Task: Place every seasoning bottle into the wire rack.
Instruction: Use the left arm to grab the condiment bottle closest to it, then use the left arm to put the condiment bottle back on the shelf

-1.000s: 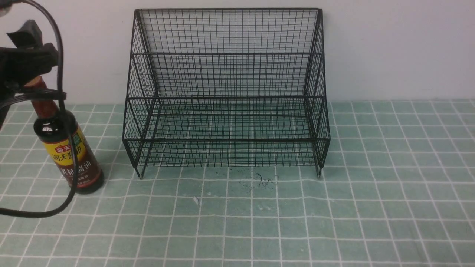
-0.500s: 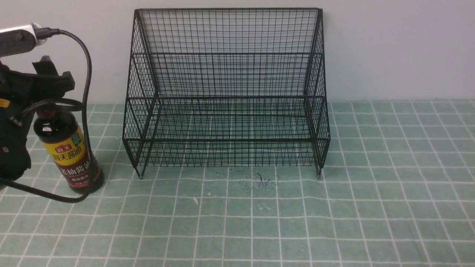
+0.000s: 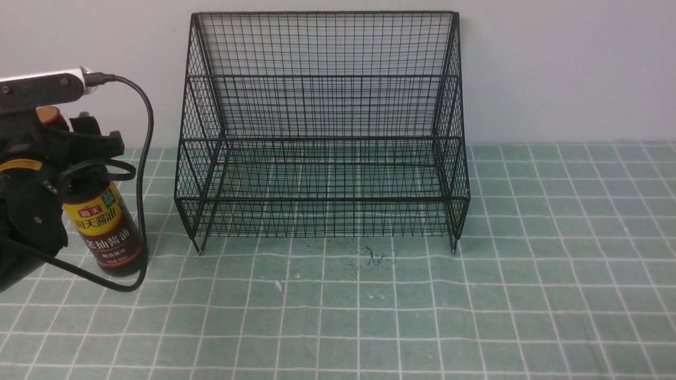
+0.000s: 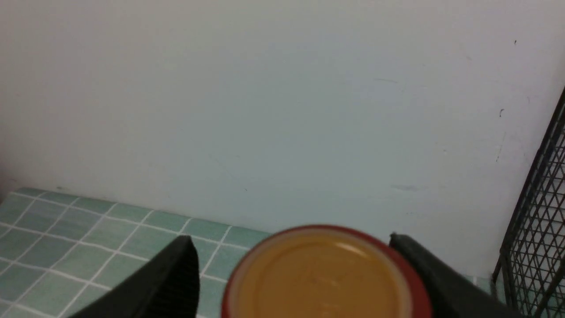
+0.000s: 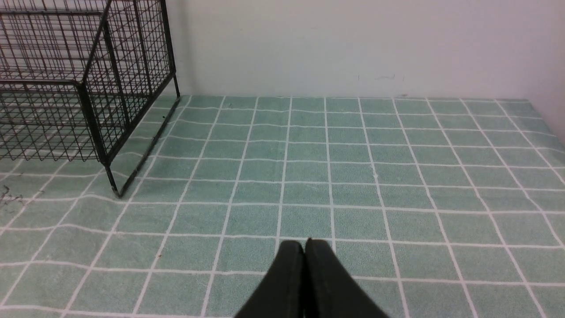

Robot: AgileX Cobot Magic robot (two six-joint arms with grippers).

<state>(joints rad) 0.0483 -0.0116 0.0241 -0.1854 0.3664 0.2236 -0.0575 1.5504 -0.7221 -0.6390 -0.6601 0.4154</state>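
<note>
The seasoning bottle (image 3: 105, 227), dark brown with a yellow and dark-red label, stands upright on the tiled table left of the wire rack (image 3: 322, 138). My left gripper (image 3: 74, 153) is down around the bottle's neck and hides it. In the left wrist view the orange-topped red cap (image 4: 322, 278) sits between the two black fingers (image 4: 172, 278). One finger is clear of the cap and the other is at its rim, so the jaws are open. The rack's edge (image 4: 536, 229) shows beside it. My right gripper (image 5: 304, 243) is shut and empty over bare tiles, out of the front view.
The rack stands against the white wall (image 3: 554, 68), its corner and foot also in the right wrist view (image 5: 101, 123). A black cable (image 3: 142, 184) loops from the left wrist past the bottle. Dark specks (image 3: 375, 257) and a small white scrap (image 3: 278, 285) lie before the rack.
My left gripper has come down and a little to the right, from above the cap to around the bottle's neck. The bottle and the rack have not moved.
</note>
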